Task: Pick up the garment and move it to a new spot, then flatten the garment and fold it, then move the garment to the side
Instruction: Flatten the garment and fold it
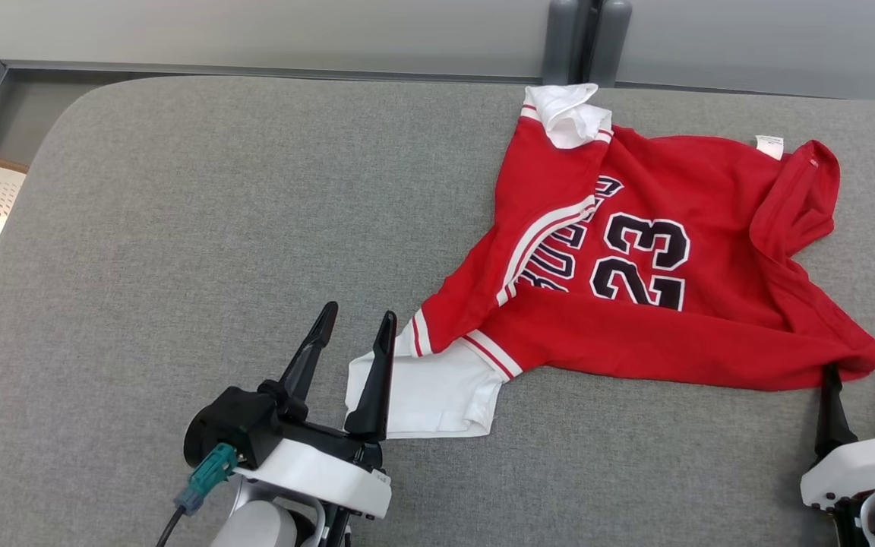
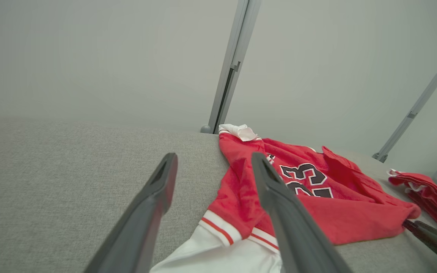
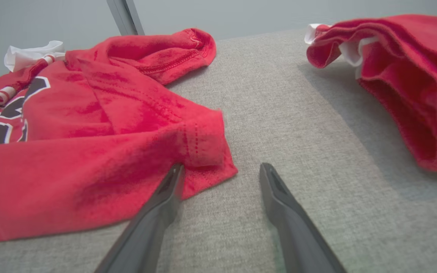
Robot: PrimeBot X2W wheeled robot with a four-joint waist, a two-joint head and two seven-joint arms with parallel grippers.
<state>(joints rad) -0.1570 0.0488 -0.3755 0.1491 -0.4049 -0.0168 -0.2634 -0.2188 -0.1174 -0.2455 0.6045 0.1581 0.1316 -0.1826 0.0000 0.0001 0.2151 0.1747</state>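
Red white-sleeved "23" jersey (image 1: 635,304) on grey fabric worktop (image 1: 179,228), crumpled red garment (image 3: 412,76) at 3 o'clock, left gripper (image 1: 359,311) and right gripper (image 1: 858,374) fingers apart

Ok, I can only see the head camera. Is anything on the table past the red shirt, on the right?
Observer: Yes, a second garment, also red, lies there, apart from the shirt.
Operator: Is it flat?
Observer: No, it's bunched in folds, with white trim at one end.
Operator: Is my right end effector grabbing the shirt?
Observer: No. The right end effector is open. One finger is at the shirt's corner, the other over bare table.
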